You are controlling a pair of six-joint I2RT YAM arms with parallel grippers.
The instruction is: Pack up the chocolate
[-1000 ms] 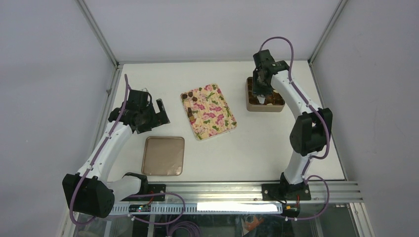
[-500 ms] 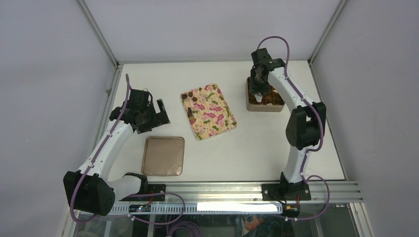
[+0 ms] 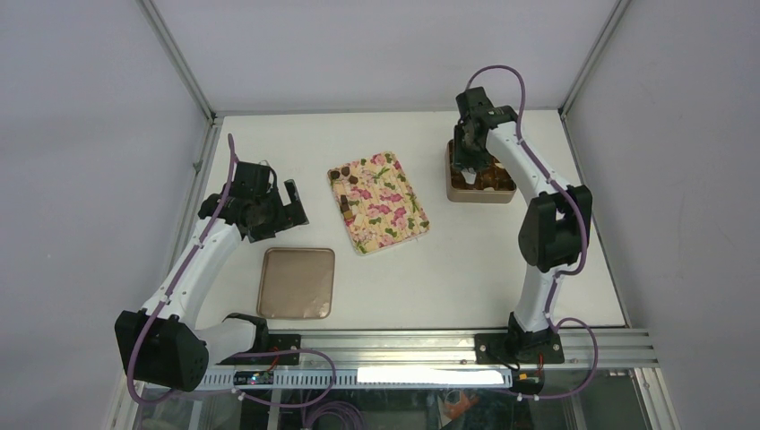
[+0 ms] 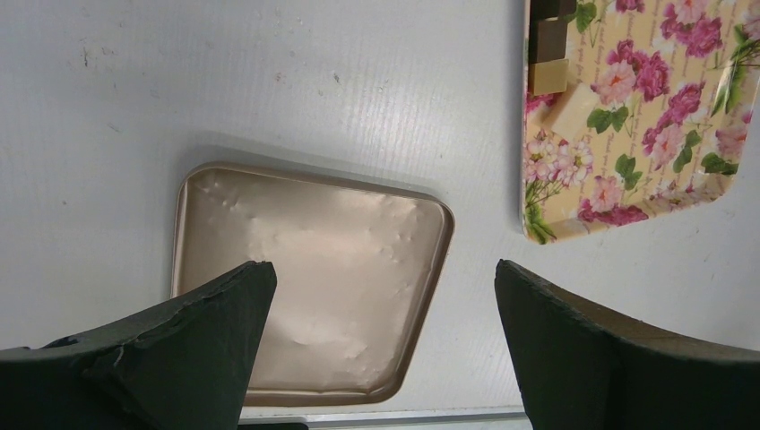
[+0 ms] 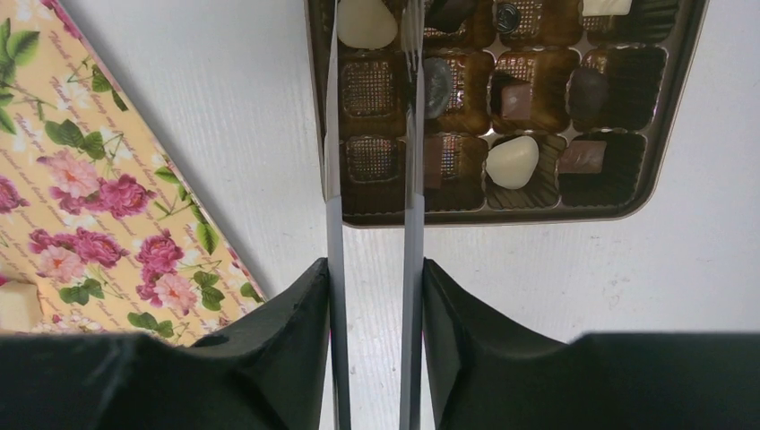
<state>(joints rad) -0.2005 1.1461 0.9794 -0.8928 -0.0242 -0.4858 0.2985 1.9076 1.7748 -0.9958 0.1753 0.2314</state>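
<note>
Several dark chocolate pieces (image 3: 348, 185) lie at the far-left corner of the floral tray (image 3: 381, 204); two show in the left wrist view (image 4: 548, 43). The brown grid box (image 3: 481, 176) holds more chocolates, dark (image 5: 587, 87) and white (image 5: 513, 161). My right gripper (image 5: 375, 296) is shut on metal tongs (image 5: 412, 134) whose blades reach over the box's left compartments (image 5: 369, 159); their tips run off the frame's top. My left gripper (image 4: 381, 340) is open and empty above the tan lid (image 4: 305, 269).
The tan lid (image 3: 297, 282) lies flat near the front left. The floral tray (image 5: 81, 179) sits just left of the box. Frame posts and walls bound the white table (image 3: 502, 260).
My right arm has shifted toward the back, carrying the tongs over the box's left side; it is still moving. The left arm is still.
</note>
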